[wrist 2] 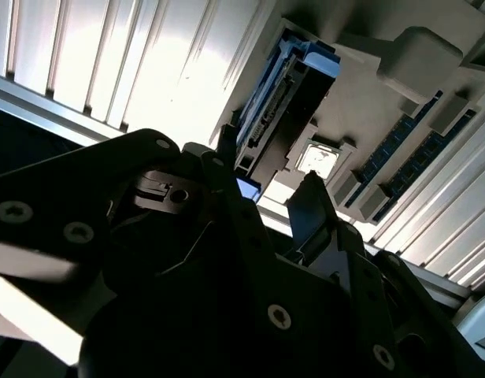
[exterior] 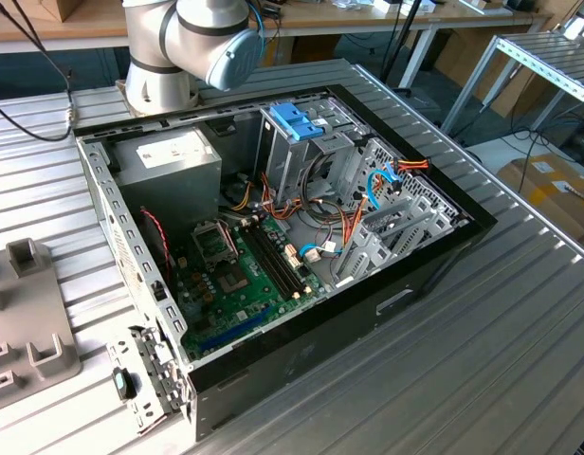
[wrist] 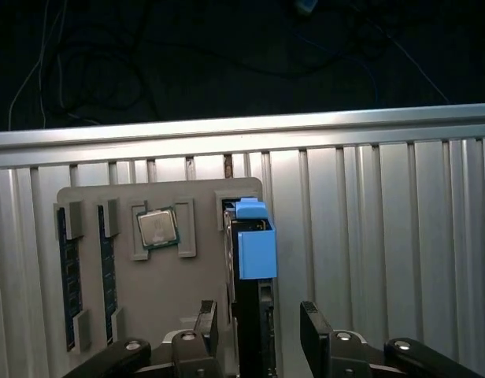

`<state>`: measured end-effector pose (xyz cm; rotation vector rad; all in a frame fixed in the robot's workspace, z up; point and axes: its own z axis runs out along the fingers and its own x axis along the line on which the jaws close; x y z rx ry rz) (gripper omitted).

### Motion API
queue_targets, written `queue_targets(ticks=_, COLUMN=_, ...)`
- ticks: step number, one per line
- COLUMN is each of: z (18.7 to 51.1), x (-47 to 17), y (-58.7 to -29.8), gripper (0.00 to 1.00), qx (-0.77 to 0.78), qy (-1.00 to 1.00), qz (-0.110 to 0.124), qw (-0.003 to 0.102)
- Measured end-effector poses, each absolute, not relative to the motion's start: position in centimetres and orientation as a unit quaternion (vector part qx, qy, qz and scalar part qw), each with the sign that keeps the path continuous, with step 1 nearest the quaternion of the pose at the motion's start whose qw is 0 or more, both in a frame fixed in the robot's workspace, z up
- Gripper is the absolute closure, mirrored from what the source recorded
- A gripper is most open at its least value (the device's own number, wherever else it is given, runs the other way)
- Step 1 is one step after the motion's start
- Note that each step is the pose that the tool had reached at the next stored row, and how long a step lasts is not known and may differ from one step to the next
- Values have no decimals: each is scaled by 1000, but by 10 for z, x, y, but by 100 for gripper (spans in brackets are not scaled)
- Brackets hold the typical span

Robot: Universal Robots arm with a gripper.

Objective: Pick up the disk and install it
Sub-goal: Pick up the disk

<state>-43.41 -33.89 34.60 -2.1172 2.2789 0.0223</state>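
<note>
- The gripper [wrist: 260, 311] is about half open. One of its dark fingers [wrist: 312, 323] stands on each side of the disk [wrist: 254, 252], with daylight showing at the right-hand one, so I judge nothing is clamped yet.
- The disk stands on its edge in a slot of a grey holder tray [wrist: 203, 283], with its light-blue carrier frame uppermost. Standing this way, both flat faces are open to a pinch from either side.
- The same tray holds a square processor chip [wrist: 157, 228] in a pocket and memory sticks [wrist: 69, 276] in slots, each kept apart from the next, most likely so each can be gripped alone.
- The tray lies on a ribbed aluminium table [wrist: 384, 236].
- In the exterior view the open computer case [exterior: 434, 256] lies on its side on that table. Its grey drive cage [exterior: 292, 161] faces up and carries a fixed blue latch [exterior: 297, 120].
- Beyond are wooden benches [exterior: 368, 19], cardboard boxes [exterior: 548, 190] and a dark floor with loose cables [wrist: 85, 71].
</note>
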Motion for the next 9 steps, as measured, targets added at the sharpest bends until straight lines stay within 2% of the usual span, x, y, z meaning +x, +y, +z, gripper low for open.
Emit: queue_targets(ticks=9, z=329, x=-434, y=-339, gripper=46, qx=-681, qy=733, qz=8, qw=15)
